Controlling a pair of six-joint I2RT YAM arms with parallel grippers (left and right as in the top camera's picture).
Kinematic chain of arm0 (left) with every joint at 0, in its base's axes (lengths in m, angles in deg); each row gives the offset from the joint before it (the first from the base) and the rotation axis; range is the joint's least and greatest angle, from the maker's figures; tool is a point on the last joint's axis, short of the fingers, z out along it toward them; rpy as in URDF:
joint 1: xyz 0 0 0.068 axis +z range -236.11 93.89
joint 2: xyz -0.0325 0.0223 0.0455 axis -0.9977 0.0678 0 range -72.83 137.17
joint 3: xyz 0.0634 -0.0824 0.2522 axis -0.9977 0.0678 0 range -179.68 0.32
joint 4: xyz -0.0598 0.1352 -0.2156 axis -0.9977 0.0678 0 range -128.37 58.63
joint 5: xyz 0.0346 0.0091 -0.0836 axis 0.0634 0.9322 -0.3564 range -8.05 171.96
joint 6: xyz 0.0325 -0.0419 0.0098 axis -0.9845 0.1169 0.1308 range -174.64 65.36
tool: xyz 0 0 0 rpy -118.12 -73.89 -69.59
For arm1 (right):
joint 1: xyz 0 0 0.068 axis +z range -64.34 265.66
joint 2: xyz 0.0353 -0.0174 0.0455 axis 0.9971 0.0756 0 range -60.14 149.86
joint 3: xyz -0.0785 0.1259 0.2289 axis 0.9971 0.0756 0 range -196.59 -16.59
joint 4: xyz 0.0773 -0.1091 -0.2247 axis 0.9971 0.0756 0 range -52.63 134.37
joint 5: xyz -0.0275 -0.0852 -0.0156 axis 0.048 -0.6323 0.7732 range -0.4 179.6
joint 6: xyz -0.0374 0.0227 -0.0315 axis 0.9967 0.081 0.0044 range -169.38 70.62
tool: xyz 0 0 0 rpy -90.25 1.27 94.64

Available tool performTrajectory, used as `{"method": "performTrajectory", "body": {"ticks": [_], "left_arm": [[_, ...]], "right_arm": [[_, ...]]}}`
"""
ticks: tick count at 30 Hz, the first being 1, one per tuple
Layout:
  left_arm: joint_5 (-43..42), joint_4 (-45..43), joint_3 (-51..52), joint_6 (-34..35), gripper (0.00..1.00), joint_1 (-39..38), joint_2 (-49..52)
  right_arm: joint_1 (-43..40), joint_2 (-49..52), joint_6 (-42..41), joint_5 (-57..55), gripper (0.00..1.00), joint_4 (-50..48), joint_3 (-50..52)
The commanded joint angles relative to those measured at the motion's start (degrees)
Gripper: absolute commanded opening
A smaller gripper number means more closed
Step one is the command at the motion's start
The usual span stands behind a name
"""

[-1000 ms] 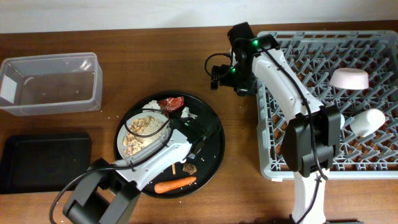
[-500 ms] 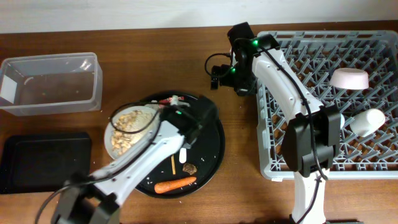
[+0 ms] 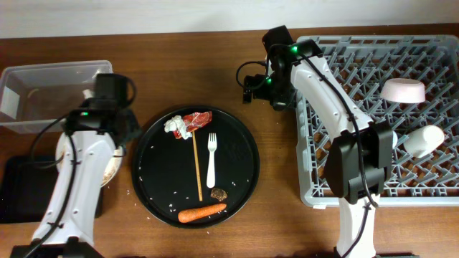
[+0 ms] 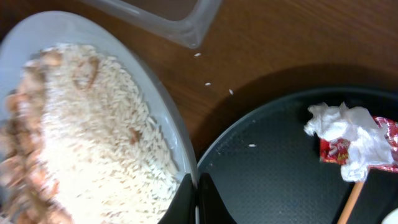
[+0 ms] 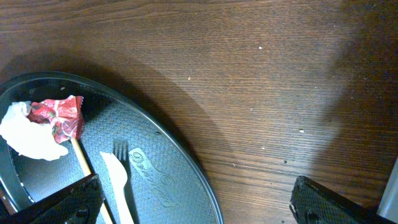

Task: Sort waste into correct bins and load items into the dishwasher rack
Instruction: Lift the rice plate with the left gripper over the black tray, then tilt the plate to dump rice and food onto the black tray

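My left gripper (image 4: 196, 200) is shut on the right rim of the white round plate (image 4: 81, 37), which is heaped with beige food crumbs (image 4: 93, 143). In the overhead view the gripper (image 3: 120, 143) holds the plate (image 3: 111, 170) left of the round black tray, by the clear tub (image 3: 57, 93) and above the shallow black tray (image 3: 21, 188). The red wrapper (image 3: 199, 119), white paper (image 3: 176, 127), wooden stick (image 3: 196, 161), white fork (image 3: 211, 159), brown lump (image 3: 219, 193) and carrot (image 3: 202, 212) lie on the round tray. My right gripper (image 3: 251, 86) is open and empty beside the rack (image 3: 373, 190). The pale blue cup is out of view.
The round black tray (image 3: 240, 154) sits mid-table. A white bowl (image 3: 403, 90) and a white cup (image 3: 423, 140) sit in the rack at its right side. Loose crumbs dot the table by the tub's corner (image 4: 180, 22). The right wrist view shows the fork (image 5: 118, 180) and wrapper (image 5: 59, 115).
My left gripper has carried the plate of crumbs off the round black tray to the left, next to the clear tub. The fork and stick now lie uncovered. The right arm has not moved.
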Motion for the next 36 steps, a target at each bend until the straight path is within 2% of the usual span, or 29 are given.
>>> {"method": "performTrajectory", "body": {"ticks": [1,7,15,20,26,30,36], "left_arm": [[-8.6,-2.3,-1.2,-4.0,0.0,9.0,-1.3],[-22.1,-4.2,-1.2,-7.4,0.0,23.4,-1.3],[-41.4,-6.3,0.3,-11.1,0.0,36.7,-1.3],[-52.6,-6.5,1.3,-11.3,0.01,43.5,-1.2],[-67.6,-6.0,1.4,-11.2,0.01,55.3,-1.0],[-73.0,-5.9,1.4,-11.2,0.01,59.7,-0.9],[-80.7,-7.2,1.4,-10.4,0.0,60.4,1.0]], "right_arm": [[-0.2,0.6,0.0,0.2,0.99,0.0,-0.7],[-0.2,0.6,0.0,0.2,0.99,0.0,-0.7],[-0.2,0.6,0.0,0.2,0.99,0.0,-0.7],[-0.2,0.6,0.0,0.2,0.99,0.0,-0.7],[-0.2,0.6,0.0,0.2,0.99,0.0,-0.7],[-0.2,0.6,0.0,0.2,0.99,0.0,-0.7],[-0.2,0.6,0.0,0.2,0.99,0.0,-0.7]]}}
